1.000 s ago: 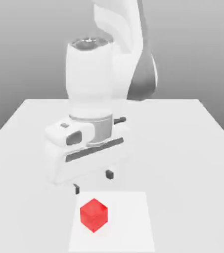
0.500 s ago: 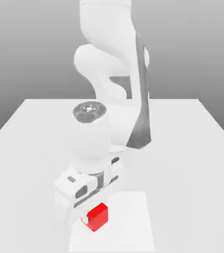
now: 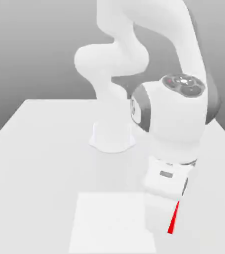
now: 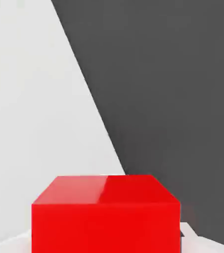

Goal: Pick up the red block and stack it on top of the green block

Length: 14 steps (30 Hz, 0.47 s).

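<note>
**Ana:** While the white arm [image 3: 134, 54] is bending down from its base [image 3: 112, 137] near the counter's far edge, where is the tool sitting?

**Ben:** The tool [image 3: 170, 225] is hanging over the counter [image 3: 39, 149] close to its near edge, toward the corner on the exterior view's right. It is pointing downward beneath the big rounded wrist housing [image 3: 171, 111].

**Ana:** And is the tool gripping anything?

**Ben:** It is clamped on the red block [image 3: 172, 221]. From the exterior view, only a thin red sliver is peeking out below the hand's white body. In the hand view the red block [image 4: 105, 213] is looming large and close, sitting squarely in the grip, with one glossy face toward the camera and another face catching lighter shading.

**Ana:** Is the block resting on the counter?

**Ben:** I cannot tell whether it is touching or clear of the surface. A paler square patch [image 3: 109, 221] is lying on the counter near the near edge, and the block is sitting just beyond that patch's edge on the exterior view's right.
</note>
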Tool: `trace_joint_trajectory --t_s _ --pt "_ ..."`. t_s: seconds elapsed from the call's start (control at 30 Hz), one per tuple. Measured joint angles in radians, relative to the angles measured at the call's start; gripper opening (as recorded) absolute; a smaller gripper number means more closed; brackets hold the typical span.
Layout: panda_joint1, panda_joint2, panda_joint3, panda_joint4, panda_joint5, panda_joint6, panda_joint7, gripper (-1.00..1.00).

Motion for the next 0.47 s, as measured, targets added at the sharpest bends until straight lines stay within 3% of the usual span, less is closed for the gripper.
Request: trace_joint_trajectory --t_s 0.17,0.27,0.3,0.47 --pt "0.124 0.088 0.088 0.176 -0.037 -0.09 0.01 -1.0" --pt "0.161 0.183 0.091 0.218 -0.062 -0.038 0.024 -1.0" --pt "0.168 0.218 0.086 0.222 -0.07 -0.008 0.029 1.0" --pt "0.168 0.218 0.086 0.222 -0.07 -0.008 0.029 1.0"
